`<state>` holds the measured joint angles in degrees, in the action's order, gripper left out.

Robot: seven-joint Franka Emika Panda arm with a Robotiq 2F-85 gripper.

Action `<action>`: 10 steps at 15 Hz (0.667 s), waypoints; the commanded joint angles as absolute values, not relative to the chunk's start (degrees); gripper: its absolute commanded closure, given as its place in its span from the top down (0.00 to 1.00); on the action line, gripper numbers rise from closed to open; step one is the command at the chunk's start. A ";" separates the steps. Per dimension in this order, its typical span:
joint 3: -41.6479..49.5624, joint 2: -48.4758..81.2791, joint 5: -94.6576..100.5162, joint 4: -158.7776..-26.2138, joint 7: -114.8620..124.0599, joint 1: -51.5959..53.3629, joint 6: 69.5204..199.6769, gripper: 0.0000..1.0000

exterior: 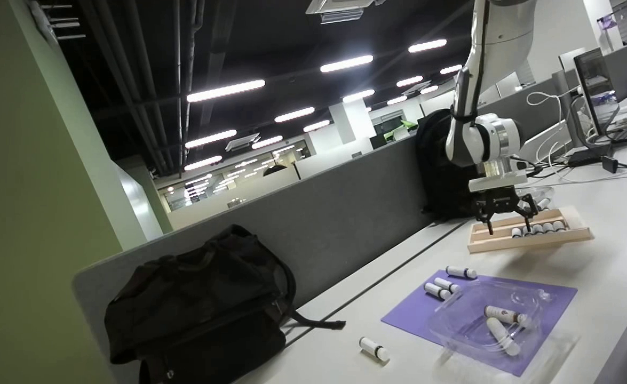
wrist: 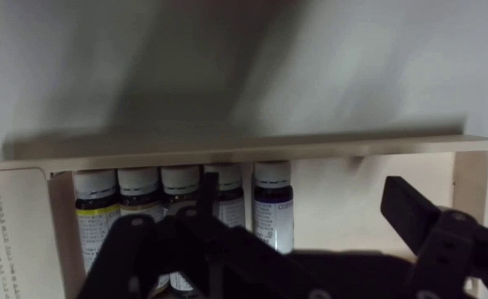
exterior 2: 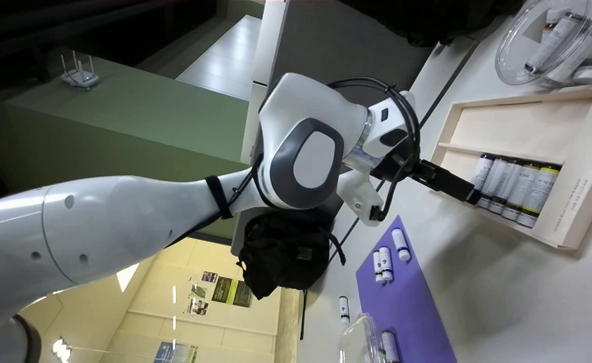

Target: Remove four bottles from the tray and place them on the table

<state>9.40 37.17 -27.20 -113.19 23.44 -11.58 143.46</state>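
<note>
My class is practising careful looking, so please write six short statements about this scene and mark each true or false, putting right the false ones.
1. The gripper is open. True.
2. In the wrist view, the leftmost bottle in the tray has a yellow band. True.
3. The tray holds just two bottles. False: five bottles are in it.
4. A purple mat lies on the table. True.
5. Every bottle outside the tray is on the mat. False: one bottle lies directly on the table.
6. The bottles in the tray stand upright. False: they lie side by side.
</note>
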 commanded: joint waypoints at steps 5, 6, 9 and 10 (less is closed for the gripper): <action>8.70 40.19 -29.93 -109.27 25.33 -12.89 145.09 1.00; 8.77 40.45 -29.88 -109.00 25.40 -12.92 145.12 1.00; 8.83 41.12 -29.82 -108.61 25.48 -13.04 145.85 1.00; 8.86 41.30 -29.75 -108.51 25.56 -13.01 146.02 1.00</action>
